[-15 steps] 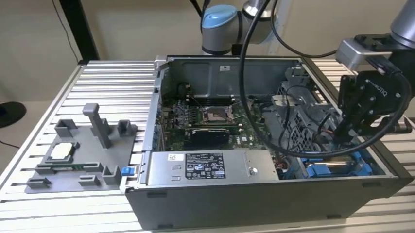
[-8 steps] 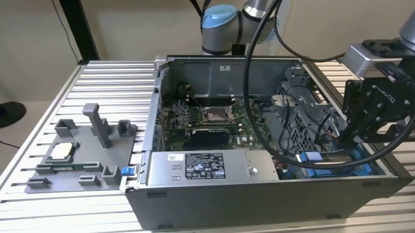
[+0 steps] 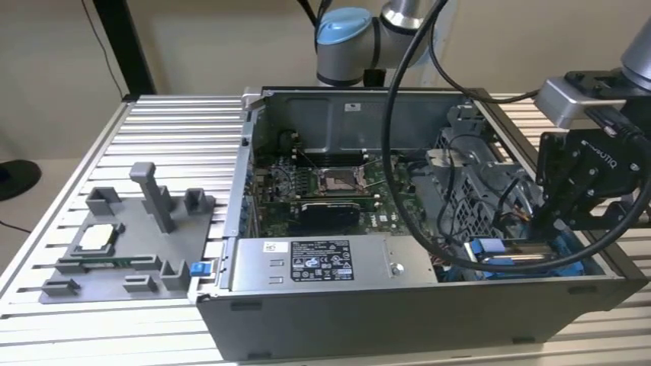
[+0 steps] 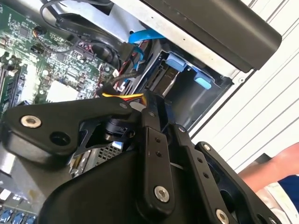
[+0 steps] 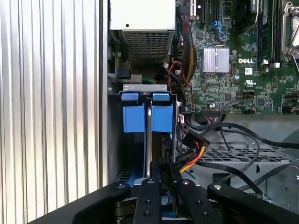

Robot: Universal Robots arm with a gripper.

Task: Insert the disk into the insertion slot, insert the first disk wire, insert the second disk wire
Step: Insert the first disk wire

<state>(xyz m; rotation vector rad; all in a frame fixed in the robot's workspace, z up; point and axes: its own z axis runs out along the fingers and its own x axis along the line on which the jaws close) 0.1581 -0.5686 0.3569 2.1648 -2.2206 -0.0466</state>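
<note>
Claw: our claw (image 5: 162, 168) hangs low over the corner of the open computer case (image 3: 407, 320) at the exterior view's right, with its tip down at the drive bay. We cannot tell whether it is clamped on anything or merely set against it.
Disk: the disk (image 3: 514, 260) lies straight below the claw's tip, silver between blue carrier edges. We judge it to be within the bay, though we cannot say if it touches the claw or sits just apart from it.
Axis: its long side seems to us to run along the case wall, in line with the bay, so the claw stands over it rather than off to one side.
Insertion slot: the insertion slot (image 5: 145, 87) surrounds the disk, grey metal with blue tabs.
Wires: a yellow, red and black wire bundle (image 5: 194, 156) hangs just beside the slot, on the board side.
Power supply box: the power supply box (image 3: 310, 263) lies along the same wall, near the slot.
Motherboard: the motherboard (image 3: 325, 191) lies beyond.
Surface: the slatted surface (image 3: 173, 122) carries the case and a grey fixture tray (image 3: 122, 252), well apart from the claw.
</note>
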